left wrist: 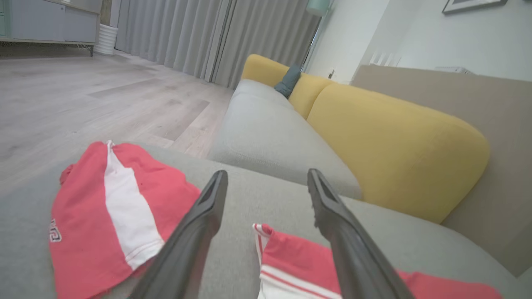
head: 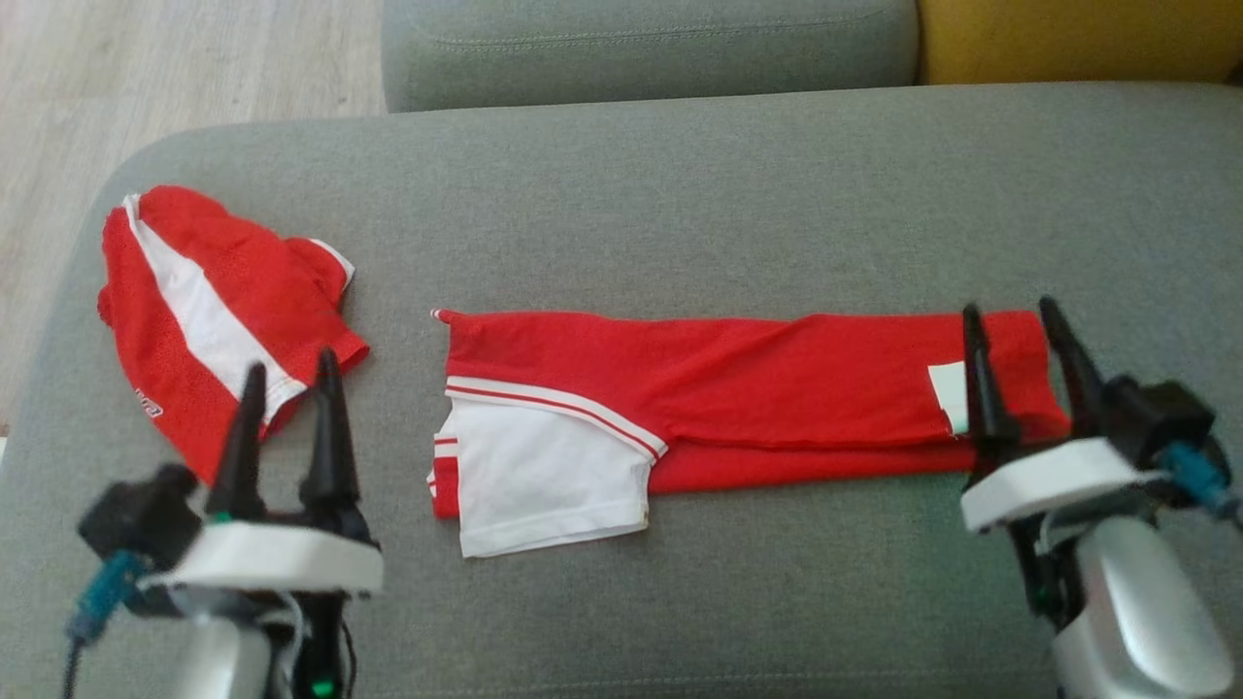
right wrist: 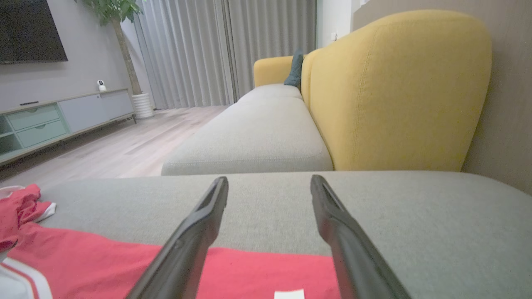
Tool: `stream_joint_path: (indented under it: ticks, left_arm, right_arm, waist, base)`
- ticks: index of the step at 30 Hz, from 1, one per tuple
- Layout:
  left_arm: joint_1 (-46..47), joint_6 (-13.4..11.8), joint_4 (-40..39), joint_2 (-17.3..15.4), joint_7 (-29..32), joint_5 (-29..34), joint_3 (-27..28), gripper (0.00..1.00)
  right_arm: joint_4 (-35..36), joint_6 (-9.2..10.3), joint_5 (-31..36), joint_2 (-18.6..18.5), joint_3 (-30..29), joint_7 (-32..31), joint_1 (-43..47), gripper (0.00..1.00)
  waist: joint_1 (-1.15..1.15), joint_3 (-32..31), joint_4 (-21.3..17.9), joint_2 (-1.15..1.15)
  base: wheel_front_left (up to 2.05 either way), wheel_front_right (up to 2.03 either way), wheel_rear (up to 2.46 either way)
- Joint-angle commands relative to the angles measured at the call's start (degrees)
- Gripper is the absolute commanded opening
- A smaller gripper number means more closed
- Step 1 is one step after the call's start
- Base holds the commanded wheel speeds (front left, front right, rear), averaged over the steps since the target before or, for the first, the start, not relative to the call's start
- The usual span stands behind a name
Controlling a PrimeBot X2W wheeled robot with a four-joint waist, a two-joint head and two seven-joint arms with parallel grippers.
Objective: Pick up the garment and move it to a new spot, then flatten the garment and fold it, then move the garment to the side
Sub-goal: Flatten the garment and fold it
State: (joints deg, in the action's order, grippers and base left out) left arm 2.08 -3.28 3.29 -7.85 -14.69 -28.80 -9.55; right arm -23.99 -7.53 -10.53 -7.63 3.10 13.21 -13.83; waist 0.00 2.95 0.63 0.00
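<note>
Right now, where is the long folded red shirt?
In the head view, the folded red shirt lies flat mid-cushion on the grey sofa, apart from the crumpled red garment on the robot's left.

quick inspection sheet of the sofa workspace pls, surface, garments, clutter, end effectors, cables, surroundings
surface: grey sofa cushion, flat
job's things: red garment folded into a long strip, white sleeve at its left end, white tag near its right end
clutter: second red and white garment, bunched at the cushion's left end
end effectors: left end effector open, empty, by the bunched garment; right end effector open, empty, at the strip's right end
cables: teal cable at the left wrist, second teal cable at the right wrist
surroundings: yellow backrest, wood floor, grey curtains
</note>
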Motion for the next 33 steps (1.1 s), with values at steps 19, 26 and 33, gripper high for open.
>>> stream_joint_path:
  ticks: [19,26,33]
  left_arm:
    - [3.74,8.29,3.18,4.81,-0.30,7.14,7.44,1.00]
    - [5.26,9.19,4.13,4.94,-0.30,7.28,7.84,1.00]
    - [6.02,9.42,4.21,4.96,-0.30,6.99,8.25,1.00]
  right_arm:
    - [-9.03,0.04,4.18,4.71,-19.96,-13.81,-7.30,1.00]
    - [-15.32,0.04,4.32,4.74,-22.50,-17.85,-10.92,1.00]
    - [-18.23,0.04,6.53,4.74,-23.50,-19.96,-12.32,1.00]
  waist:
    - [0.00,5.09,1.07,0.00]
    - [0.00,6.75,1.76,0.00]
    - [0.00,7.61,1.73,0.00]
  base:
    - [0.00,0.00,0.00]
    - [0.00,0.00,0.00]
    - [0.00,0.00,0.00]
